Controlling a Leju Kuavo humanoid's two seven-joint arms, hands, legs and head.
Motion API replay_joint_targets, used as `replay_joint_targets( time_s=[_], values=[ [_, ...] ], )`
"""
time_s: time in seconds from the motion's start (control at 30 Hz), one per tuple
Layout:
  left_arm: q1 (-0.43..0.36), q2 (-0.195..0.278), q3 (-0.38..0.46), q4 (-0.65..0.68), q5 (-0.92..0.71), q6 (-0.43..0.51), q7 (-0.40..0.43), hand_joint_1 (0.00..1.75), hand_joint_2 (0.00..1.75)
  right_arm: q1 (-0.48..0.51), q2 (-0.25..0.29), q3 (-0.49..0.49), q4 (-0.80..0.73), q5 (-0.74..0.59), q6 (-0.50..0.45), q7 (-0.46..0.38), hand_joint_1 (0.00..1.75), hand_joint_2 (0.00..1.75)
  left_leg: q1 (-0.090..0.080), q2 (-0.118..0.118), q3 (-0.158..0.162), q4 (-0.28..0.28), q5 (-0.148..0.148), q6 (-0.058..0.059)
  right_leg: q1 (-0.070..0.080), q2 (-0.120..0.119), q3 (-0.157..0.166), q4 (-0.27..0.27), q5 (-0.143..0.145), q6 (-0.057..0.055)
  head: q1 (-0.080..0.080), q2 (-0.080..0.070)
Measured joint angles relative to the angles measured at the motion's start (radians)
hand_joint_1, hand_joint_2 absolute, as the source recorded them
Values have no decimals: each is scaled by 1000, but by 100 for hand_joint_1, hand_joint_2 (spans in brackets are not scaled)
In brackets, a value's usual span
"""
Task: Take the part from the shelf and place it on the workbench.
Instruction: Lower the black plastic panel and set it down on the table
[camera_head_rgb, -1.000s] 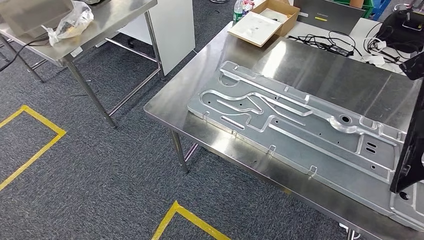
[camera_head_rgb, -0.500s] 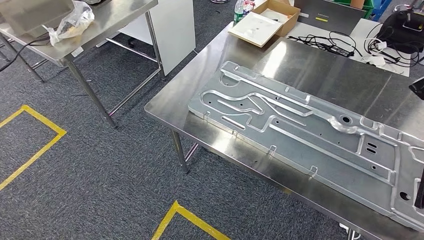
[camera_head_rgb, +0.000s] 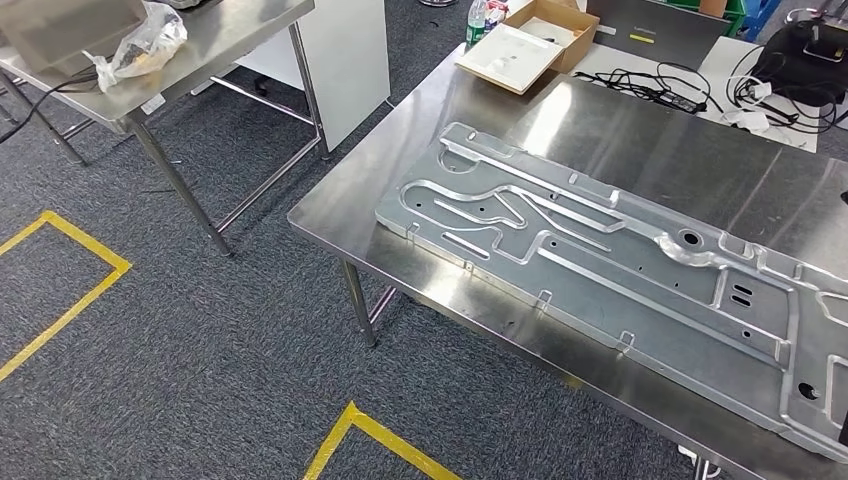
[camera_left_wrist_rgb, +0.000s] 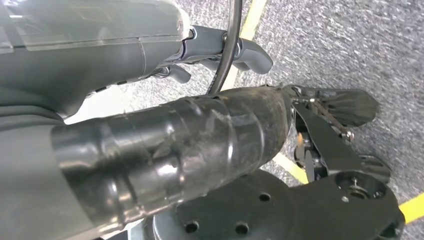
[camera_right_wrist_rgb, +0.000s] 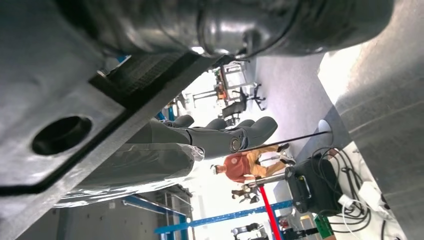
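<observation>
Floor (camera_head_rgb: 200, 340): grey carpet, lower left of the head view, crossed by yellow tape (camera_head_rgb: 70, 300).
Side table (camera_head_rgb: 240, 25): steel, upper left; plastic bag (camera_head_rgb: 140, 45) on top, far corner cut by the frame edge.
Workbench (camera_head_rgb: 660, 150): bare steel, centre to right, shiny with glare patches.
Part (camera_head_rgb: 600, 250): long stamped metal panel, flat on the workbench, running from centre down to the lower right; its right end cut off by the frame.
Box (camera_head_rgb: 525, 45): open cardboard, top centre, at the workbench's far end, bottle (camera_head_rgb: 478, 20) just beside.
Cables (camera_head_rgb: 680, 90): black tangle, upper right, next to a dark device (camera_head_rgb: 810, 60) partly out of frame.
Left hand (camera_left_wrist_rgb: 220, 50): grey fingers extended over carpet in the left wrist view, holding nothing; much hidden behind a dark ribbed cover.
Right hand (camera_right_wrist_rgb: 220, 135): fingers stretched out, slightly apart, nothing in them; blurred room and a person (camera_right_wrist_rgb: 245, 165) behind.
</observation>
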Motion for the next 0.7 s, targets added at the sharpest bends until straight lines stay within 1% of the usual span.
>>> replay_joint_targets(
  time_s=[0.17,0.3,0.37,0.4,0.43,0.53,0.6,0.67,0.7],
  values=[
    [-1,0,0,0,-7,18,-3,0,0,21,-3,0,104,-38,-91,14,0,0,0,-1,0,0,0,0,0,-1,2,0,-1,1,0,0],
    [-1,0,1,0,-11,37,1,0,0,45,0,1,214,-86,-152,76,0,0,0,-2,0,0,-1,1,0,-2,2,0,-1,2,0,0],
    [-1,0,3,0,-14,41,-1,0,0,61,6,1,269,-133,-186,129,0,0,0,-2,-1,0,-1,2,-1,-1,3,0,-1,2,0,0],
    [-1,0,4,0,-15,42,-3,0,0,76,12,-2,299,-167,-212,175,0,0,0,-1,-1,0,-2,3,0,-1,4,-1,-2,3,0,0],
    [-2,0,4,0,-16,44,-7,0,0,97,21,-9,331,-210,-249,240,0,0,1,-1,-1,0,-3,3,0,-1,6,-1,-2,3,0,0],
    [-2,-1,7,0,-14,56,-19,0,0,184,64,-55,433,-340,-396,484,0,0,1,-1,2,0,-4,4,1,-1,11,-2,-3,5,0,0],
    [-2,-1,13,0,-9,68,-23,0,0,238,94,-101,484,-406,-507,625,0,0,1,-1,3,0,-4,5,1,-1,11,-2,-3,5,0,0],
    [-2,-2,21,0,-6,80,-26,0,0,284,120,-156,524,-462,-607,729,0,0,1,0,3,0,-4,5,1,0,11,-2,-3,5,0,0],
    [-2,-3,23,0,-4,86,-26,0,0,303,130,-182,539,-483,-640,760,0,0,1,-1,4,0,-4,5,1,-1,11,-2,-3,5,0,0]
  ],
)
